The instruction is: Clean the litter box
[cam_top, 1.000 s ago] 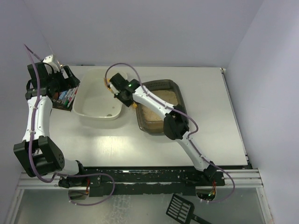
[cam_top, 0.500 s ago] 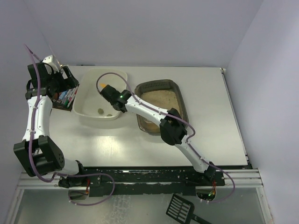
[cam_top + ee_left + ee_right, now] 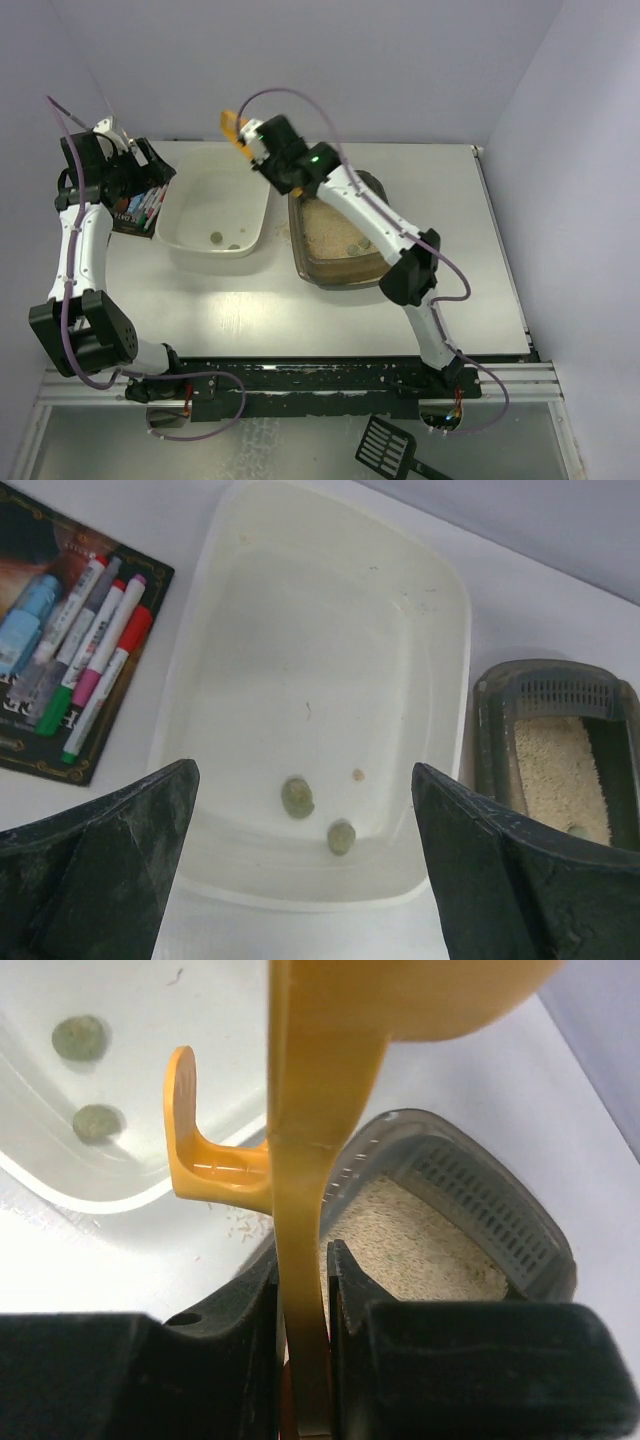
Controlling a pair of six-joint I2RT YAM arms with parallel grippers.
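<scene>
Your right gripper (image 3: pixel 302 1290) is clamped tight on the handle of the orange scoop (image 3: pixel 300 1110). It is held up over the far side of the table (image 3: pixel 300 320), above the gap between the white tub (image 3: pixel 214 250) and the litter box (image 3: pixel 338 282), and the scoop's broad end points away from the arm. Your left gripper (image 3: pixel 300 860) is at the table's left side, above the card of markers (image 3: pixel 85 645), with its jaws spread wide and nothing between them.

The litter box sits right of centre, just beside the tub; the two do not touch. Beige litter (image 3: pixel 330 235) covers its floor, a slotted grate (image 3: pixel 560 690) sits at its far end, and a couple of small dark lumps (image 3: pixel 353 246) show in the litter close to your right arm. Two grey-green lumps (image 3: pixel 297 797) lie in the tub near its front wall. A black slotted scoop (image 3: pixel 385 447) lies below the table's near edge.
</scene>
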